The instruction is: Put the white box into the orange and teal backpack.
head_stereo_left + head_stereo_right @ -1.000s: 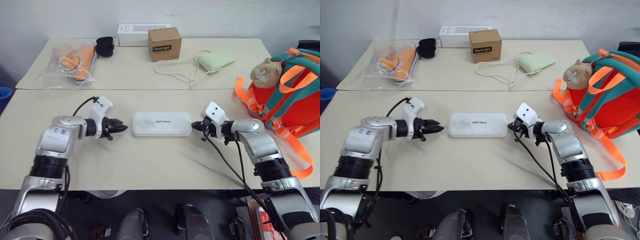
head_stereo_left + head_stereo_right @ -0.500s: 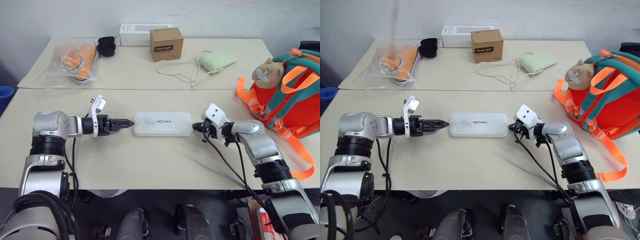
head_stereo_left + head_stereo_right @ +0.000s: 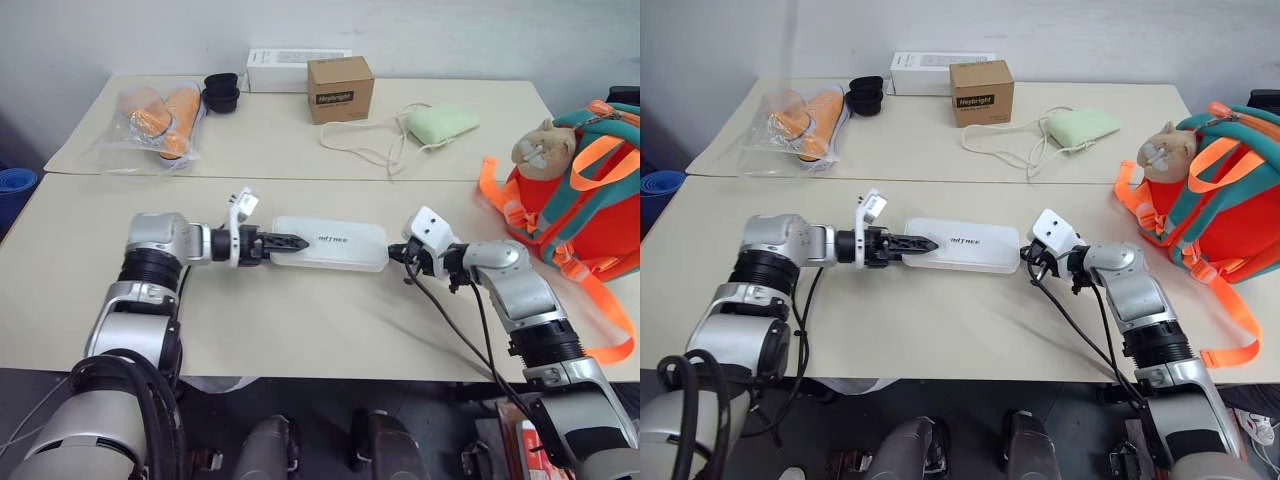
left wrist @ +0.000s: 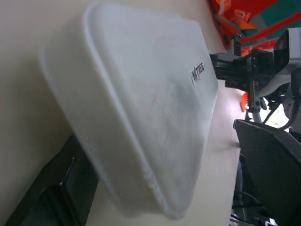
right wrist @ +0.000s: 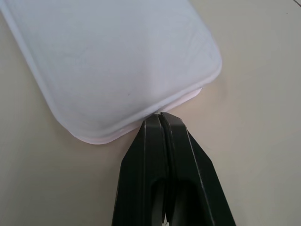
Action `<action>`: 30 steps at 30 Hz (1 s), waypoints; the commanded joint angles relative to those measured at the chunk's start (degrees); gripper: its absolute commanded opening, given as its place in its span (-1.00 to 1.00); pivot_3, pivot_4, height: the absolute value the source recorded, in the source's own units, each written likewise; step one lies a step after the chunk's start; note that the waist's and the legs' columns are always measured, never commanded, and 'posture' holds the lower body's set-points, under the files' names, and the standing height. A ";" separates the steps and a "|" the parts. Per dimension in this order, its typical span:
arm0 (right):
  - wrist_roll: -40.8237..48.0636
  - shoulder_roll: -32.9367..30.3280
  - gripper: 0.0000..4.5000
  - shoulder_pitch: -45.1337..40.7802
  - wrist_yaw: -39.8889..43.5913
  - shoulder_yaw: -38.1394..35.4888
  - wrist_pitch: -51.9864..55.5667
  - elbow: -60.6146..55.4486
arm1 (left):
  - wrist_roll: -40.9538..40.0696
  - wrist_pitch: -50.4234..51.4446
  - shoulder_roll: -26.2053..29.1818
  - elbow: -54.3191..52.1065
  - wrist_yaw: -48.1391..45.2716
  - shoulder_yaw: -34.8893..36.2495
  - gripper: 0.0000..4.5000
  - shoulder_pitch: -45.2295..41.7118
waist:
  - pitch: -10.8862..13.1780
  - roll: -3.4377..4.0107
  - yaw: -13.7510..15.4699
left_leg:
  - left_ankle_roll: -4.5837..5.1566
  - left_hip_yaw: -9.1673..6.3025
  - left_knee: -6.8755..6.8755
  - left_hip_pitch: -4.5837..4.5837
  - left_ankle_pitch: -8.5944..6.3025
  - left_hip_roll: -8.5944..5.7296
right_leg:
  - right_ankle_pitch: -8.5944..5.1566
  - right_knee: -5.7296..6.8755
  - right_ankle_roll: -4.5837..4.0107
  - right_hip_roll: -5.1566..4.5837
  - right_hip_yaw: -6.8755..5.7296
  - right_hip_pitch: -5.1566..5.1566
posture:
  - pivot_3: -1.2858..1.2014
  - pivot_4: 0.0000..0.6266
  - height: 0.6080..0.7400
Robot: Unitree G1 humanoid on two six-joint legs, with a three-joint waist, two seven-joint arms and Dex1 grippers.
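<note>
The white box point(image 3: 330, 244) lies flat on the near beige table point(image 3: 300, 320), lettering up, its long sides running across the table between the two arms. The left gripper point(image 3: 288, 241) reaches in level from the box's left end; its fingers are spread wide, one dark finger lying over the top of the box's left end, while the left wrist view shows the other finger point(image 4: 51, 197) below the box's near edge. The box sits between the fingers, but whether they press on it I cannot tell. The right gripper point(image 5: 160, 123) is at the box's right end with its fingers pressed fully together, their tips touching the middle of that short rounded edge and holding nothing.

The orange and teal backpack point(image 3: 590, 190) stands to the right of the box, well apart from it, at the table's right edge, with the tan plush animal head point(image 3: 540, 146) facing the box and orange straps point(image 3: 600, 300) trailing on the table top.

Beyond the box, on the far table point(image 3: 480, 150), are a brown cardboard cube point(image 3: 340, 88), a long white carton point(image 3: 285, 70) behind it, a pale green pouch point(image 3: 442, 121) with a white cord, two black cups point(image 3: 224, 91), and a clear bag of orange items point(image 3: 160, 115) far to the box's left.
</note>
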 commanded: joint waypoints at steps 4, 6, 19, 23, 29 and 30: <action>0.30 -0.79 -1.00 2.19 -0.58 -1.16 -0.29 -3.70 | 0.79 -2.15 0.69 4.45 1.00 2.43 0.37 -3.52 | 0.01 -0.01 -0.52 | -0.02 0.03 -0.02 0.00 -0.01 0.08 | 0.00 0.01 0.00 0.06 0.00 -0.05 | 0.03 -0.52 1.00; 0.37 -0.79 -1.00 2.80 -0.81 -1.33 -0.04 -4.58 | 0.36 -1.54 0.90 5.54 0.65 3.47 0.13 -4.40 | 0.01 -0.02 -0.55 | -0.02 0.02 -0.02 0.00 0.00 0.09 | 0.00 0.01 0.00 0.06 -0.02 -0.05 | 0.03 -0.52 1.00; 11.30 -7.69 -0.72 18.93 -2.25 -19.20 15.82 -26.39 | -12.44 19.15 0.56 -19.44 1.80 12.56 -0.40 2.25 | 0.02 -0.03 0.26 | 0.02 -0.02 0.16 -0.74 0.02 0.02 | 0.00 0.17 0.01 0.00 0.07 -0.69 | 0.03 -0.52 1.00; 19.24 -14.95 -0.18 31.40 2.86 -35.37 23.39 -33.54 | -17.25 26.42 -1.36 -29.03 7.55 20.89 -0.40 4.53 | 0.04 -0.08 1.17 | 0.08 -0.06 0.24 -0.72 0.05 -0.01 | 0.02 0.18 0.04 0.04 0.08 -0.63 | 0.03 -0.52 1.00; 25.51 -22.01 0.69 36.91 4.90 -54.93 30.25 -28.74 | -31.43 26.96 -2.69 -38.69 17.80 27.22 -0.40 8.26 | 0.04 -0.09 1.20 | 0.15 -0.02 0.19 -0.50 0.06 0.02 | 0.10 0.04 0.14 -0.10 0.28 -0.54 | 0.03 -0.52 1.00; 25.99 -22.52 0.85 36.77 4.87 -55.68 30.35 -28.12 | -32.77 26.96 -3.41 -40.79 19.66 28.39 -0.40 8.76 | 0.04 -0.09 1.18 | 0.11 -0.03 0.18 -0.48 0.05 0.08 | 0.10 0.02 0.14 -0.13 0.28 -0.54 | 0.03 -0.52 1.00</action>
